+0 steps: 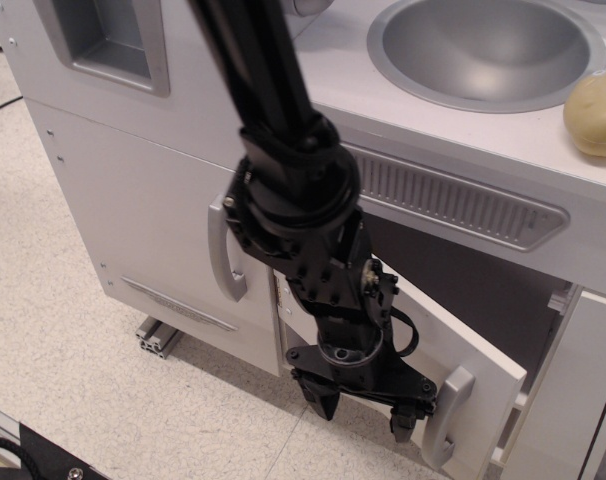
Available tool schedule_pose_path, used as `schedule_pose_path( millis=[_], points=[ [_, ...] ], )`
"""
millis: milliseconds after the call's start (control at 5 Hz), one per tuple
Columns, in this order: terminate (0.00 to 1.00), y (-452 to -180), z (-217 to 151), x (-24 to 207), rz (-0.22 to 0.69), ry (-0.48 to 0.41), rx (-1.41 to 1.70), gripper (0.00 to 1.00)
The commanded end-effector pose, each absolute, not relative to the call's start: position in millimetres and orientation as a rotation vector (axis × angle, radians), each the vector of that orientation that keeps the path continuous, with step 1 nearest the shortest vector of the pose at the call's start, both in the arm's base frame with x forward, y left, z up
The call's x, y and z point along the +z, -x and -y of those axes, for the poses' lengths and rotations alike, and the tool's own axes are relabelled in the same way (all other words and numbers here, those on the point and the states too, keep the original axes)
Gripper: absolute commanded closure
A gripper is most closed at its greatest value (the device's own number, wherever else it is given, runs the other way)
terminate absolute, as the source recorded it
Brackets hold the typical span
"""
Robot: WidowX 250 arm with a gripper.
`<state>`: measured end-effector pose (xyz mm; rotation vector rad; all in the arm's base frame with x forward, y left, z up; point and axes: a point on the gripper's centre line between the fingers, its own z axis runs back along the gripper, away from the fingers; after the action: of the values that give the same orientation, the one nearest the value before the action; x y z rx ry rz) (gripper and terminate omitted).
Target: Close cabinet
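The cabinet door [471, 360] is a flat white panel hinged at its left edge. It stands partly open below the grey vent strip, showing the dark inside behind it. Its silver-grey bar handle [445, 416] is at the door's lower right. My black gripper [364, 413] points down in front of the door's lower part, just left of the handle. Its two fingers [323, 403] are spread apart and hold nothing. My arm covers the door's hinge side.
A taller white door with a curved grey handle [223, 248] is to the left. A metal sink bowl [488, 50] and a beige potato-like object [595, 113] sit on the counter. A plain white panel [571, 400] stands at the right. Speckled floor [73, 330] lies below.
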<state>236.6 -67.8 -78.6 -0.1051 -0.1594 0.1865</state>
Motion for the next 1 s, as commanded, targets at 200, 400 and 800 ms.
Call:
schedule_pose_path(
  millis=[200, 400, 800],
  points=[
    [0.0, -305.3, 96.6, -72.8, 0.225, 0.135, 0.308, 0.0],
    [0.0, -320.6, 97.9, -70.0, 0.246, 0.148, 0.347, 0.0],
    [0.0, -312.7, 86.6, -53.2, 0.272, 0.157, 0.345, 0.0]
  ],
)
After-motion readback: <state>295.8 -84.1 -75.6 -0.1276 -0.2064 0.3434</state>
